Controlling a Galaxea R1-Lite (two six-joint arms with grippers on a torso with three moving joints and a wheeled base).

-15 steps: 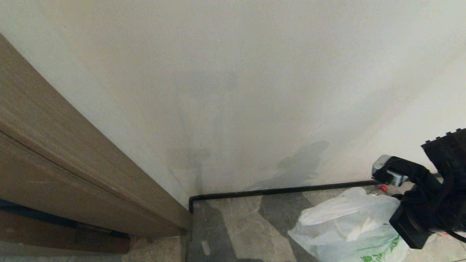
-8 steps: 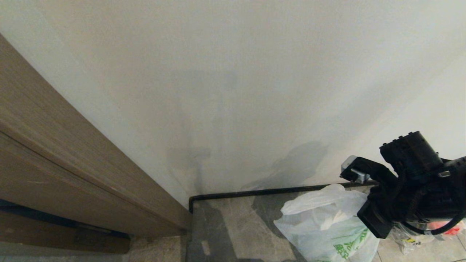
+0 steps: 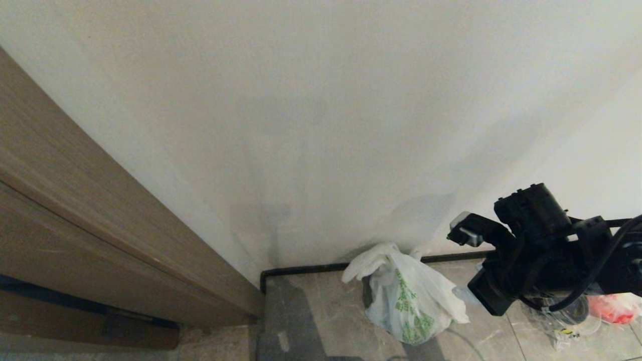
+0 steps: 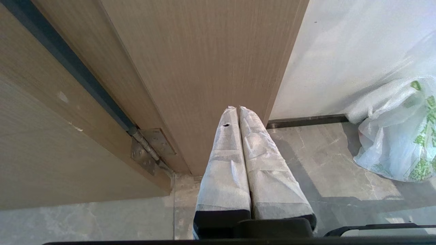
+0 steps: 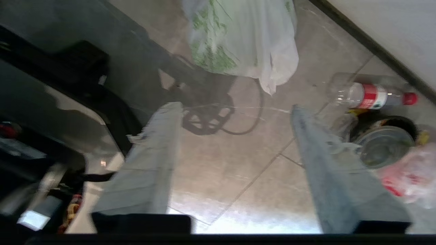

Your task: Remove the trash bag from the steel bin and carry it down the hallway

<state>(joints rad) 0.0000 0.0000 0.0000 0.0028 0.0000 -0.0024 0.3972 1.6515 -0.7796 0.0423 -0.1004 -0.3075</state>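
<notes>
Right end effector [image 5: 235, 163]: padded fingers spread wide with nothing between them; hovers over the floor at about 4 o'clock in the head view, apart from the bag.
Left end effector [image 4: 238, 119]: padded fingers pressed together, empty, parked facing the light wood door frame [image 4: 190, 68].
Thin translucent white plastic trash bag with green printing [image 3: 409, 298]: stands free on the beige-grey marbled floor tiles [image 3: 326, 321] at 5 o'clock, slumped, its top leaning on the black baseboard [image 3: 301, 269] and plain white wall [image 3: 321, 125].
Handling: judged light, soft and slippery; the film will crumple and could tear if pinched mid-body.
Hold point: the bunched white top at the bag's 11 o'clock end, where the plastic gathers.
Clutter: clear plastic bottle with red label and cap [image 5: 371, 97], round black container with clear lid [image 5: 385, 144] and a smaller bag with red print [image 3: 614, 307] lie at 4 o'clock, near the bag.
Steel bin: not in view.
</notes>
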